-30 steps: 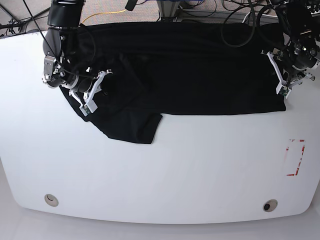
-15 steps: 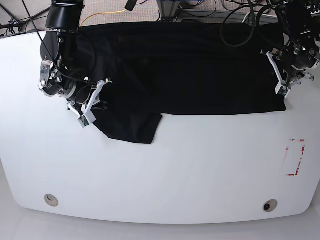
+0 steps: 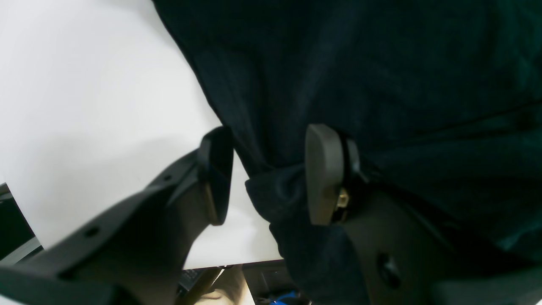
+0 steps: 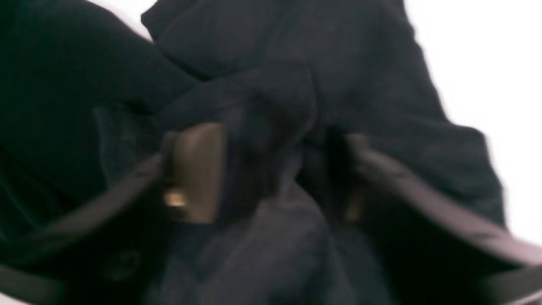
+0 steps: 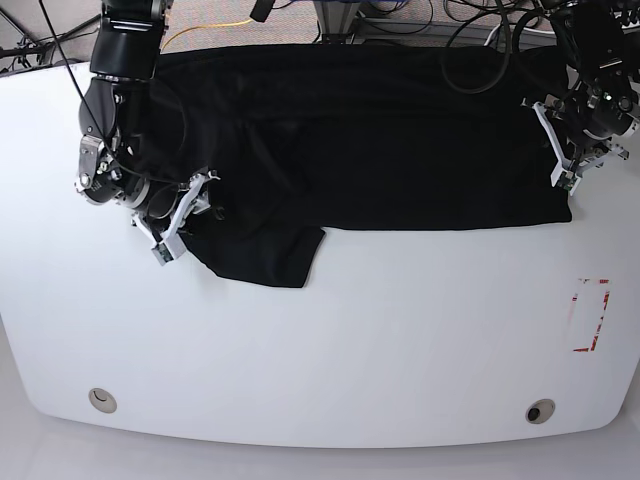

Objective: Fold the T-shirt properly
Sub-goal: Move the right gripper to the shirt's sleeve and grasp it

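The black T-shirt (image 5: 380,130) lies spread across the far half of the white table (image 5: 350,350), with a sleeve flap hanging toward the front at the left. My right gripper (image 5: 185,215) is at the shirt's left edge; in its blurred wrist view the pads (image 4: 194,169) stand wide apart, with loose bunched T-shirt (image 4: 275,51) fabric between them. My left gripper (image 5: 572,172) sits at the shirt's right edge. Its fingers (image 3: 322,173) are apart and empty, well above the T-shirt (image 3: 381,63) hem. A strip of white table shows between the cloth and the other finger.
A red-outlined rectangle (image 5: 592,315) is marked on the table at the right. Two round holes (image 5: 101,400) (image 5: 540,411) sit near the front edge. Black cables (image 5: 470,50) trail over the shirt's far right part. The table's back edge is just beyond the shirt.
My right gripper has opened and let go of the cloth at the shirt's left edge, shifting slightly along it. The left gripper has not moved.
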You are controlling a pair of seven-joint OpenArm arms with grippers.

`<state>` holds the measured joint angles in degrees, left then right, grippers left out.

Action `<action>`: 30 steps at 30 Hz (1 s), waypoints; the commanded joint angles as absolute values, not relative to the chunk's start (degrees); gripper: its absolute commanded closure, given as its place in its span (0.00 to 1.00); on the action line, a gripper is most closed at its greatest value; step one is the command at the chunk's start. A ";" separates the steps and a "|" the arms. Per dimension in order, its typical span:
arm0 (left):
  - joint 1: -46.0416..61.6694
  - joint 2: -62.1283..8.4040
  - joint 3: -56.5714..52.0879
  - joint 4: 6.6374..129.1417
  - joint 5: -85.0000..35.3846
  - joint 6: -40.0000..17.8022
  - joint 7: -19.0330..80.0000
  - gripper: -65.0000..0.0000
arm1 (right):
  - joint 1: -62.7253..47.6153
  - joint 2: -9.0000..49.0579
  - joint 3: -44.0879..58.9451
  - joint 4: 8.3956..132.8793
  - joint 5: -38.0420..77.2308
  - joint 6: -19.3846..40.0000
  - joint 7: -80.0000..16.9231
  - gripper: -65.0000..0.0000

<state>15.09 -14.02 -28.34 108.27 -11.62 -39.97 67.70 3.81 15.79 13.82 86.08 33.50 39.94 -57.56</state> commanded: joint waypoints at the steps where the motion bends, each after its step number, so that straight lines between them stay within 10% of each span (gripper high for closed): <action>1: 14.73 -14.81 -28.53 109.14 -11.82 -40.00 67.12 0.60 | 5.32 17.98 16.84 87.16 34.33 40.00 -56.40 0.26; 30: 12.26 -14.81 -29.93 109.14 -11.91 -40.00 67.21 0.60 | 17.80 17.27 19.56 63.60 14.73 40.00 -47.43 0.43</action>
